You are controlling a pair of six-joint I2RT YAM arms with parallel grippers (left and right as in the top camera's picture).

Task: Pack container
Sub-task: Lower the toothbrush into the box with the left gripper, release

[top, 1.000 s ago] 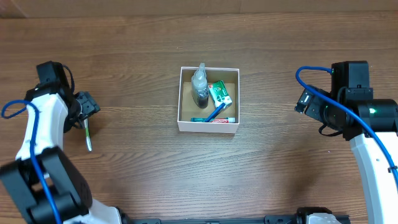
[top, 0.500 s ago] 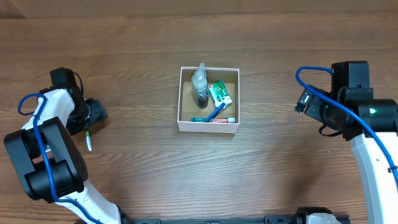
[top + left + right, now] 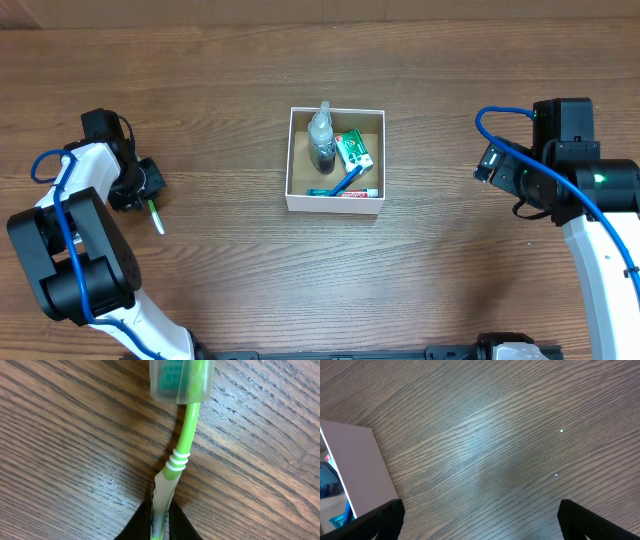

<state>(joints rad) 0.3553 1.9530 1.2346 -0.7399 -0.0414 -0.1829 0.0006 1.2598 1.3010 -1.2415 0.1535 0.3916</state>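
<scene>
The container [image 3: 334,203], a small white-walled box with a brown inside, sits mid-table and holds a clear pump bottle [image 3: 321,137], a green packet [image 3: 354,150], a blue toothbrush [image 3: 341,184] and a toothpaste tube [image 3: 356,194]. Far left of it, a green toothbrush [image 3: 155,215] lies on the wood. My left gripper [image 3: 148,198] is shut on its handle. The left wrist view shows the handle [image 3: 175,465] pinched between the black jaws of the left gripper [image 3: 161,519], with the capped head [image 3: 180,380] pointing away. My right gripper [image 3: 490,162] stands open to the right of the box.
In the right wrist view the container's white wall [image 3: 355,470] shows at the left edge, and bare wood lies between the wide-spread jaws of the right gripper [image 3: 480,520]. Brown wood table [image 3: 240,270] surrounds the box.
My left gripper has shut on the green toothbrush's handle, and the brush has shifted slightly to the right. The right arm has not moved.
</scene>
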